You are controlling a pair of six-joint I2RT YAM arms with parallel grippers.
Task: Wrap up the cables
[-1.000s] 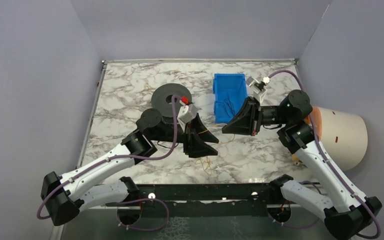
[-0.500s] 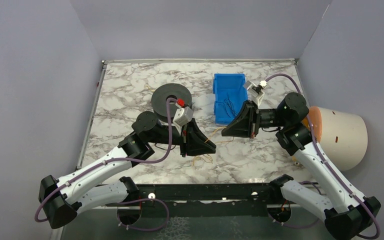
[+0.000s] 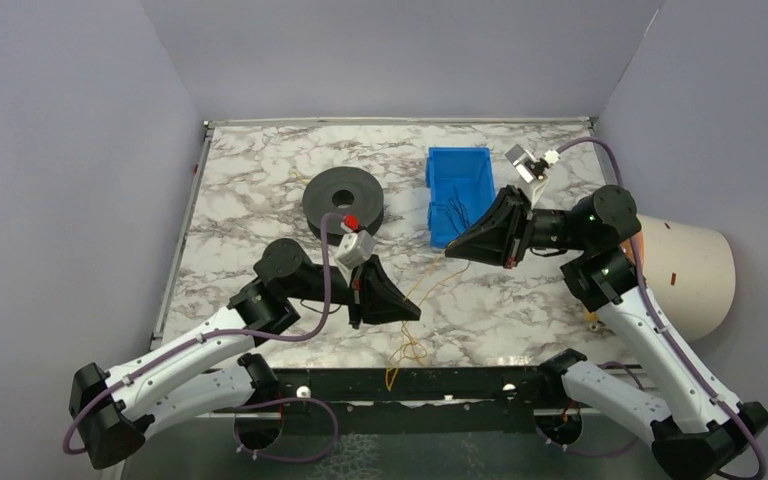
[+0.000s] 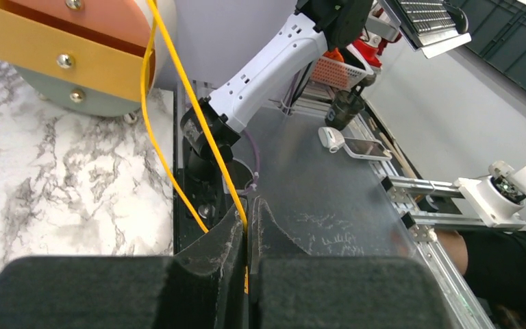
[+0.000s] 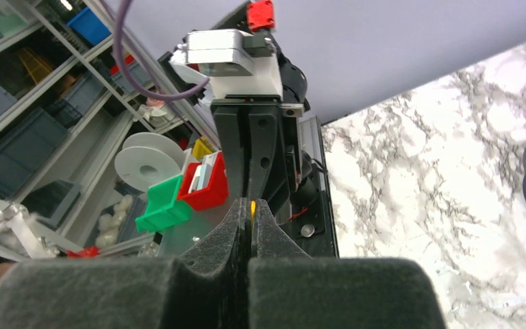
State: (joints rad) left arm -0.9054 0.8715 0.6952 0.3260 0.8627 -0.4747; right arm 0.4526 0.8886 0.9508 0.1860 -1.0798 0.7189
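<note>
One thin yellow cable (image 4: 192, 96) hangs strung between both grippers over the marble tabletop (image 3: 260, 170), its slack tail reaching the near edge. The left gripper (image 4: 248, 221) is pinched tight on it. The right gripper (image 5: 251, 205) is likewise closed, yellow showing between its tips. Judged feather-light, limp, springy, probably slick: pinch near an end and hold it taut. Other dark cables (image 3: 457, 208) lie in the blue plastic bin (image 3: 458, 152), right of the black round spool (image 3: 322, 200).

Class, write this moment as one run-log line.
left gripper: shut on thin yellow cable | right gripper: shut on same cable | black round spool: untouched
</note>
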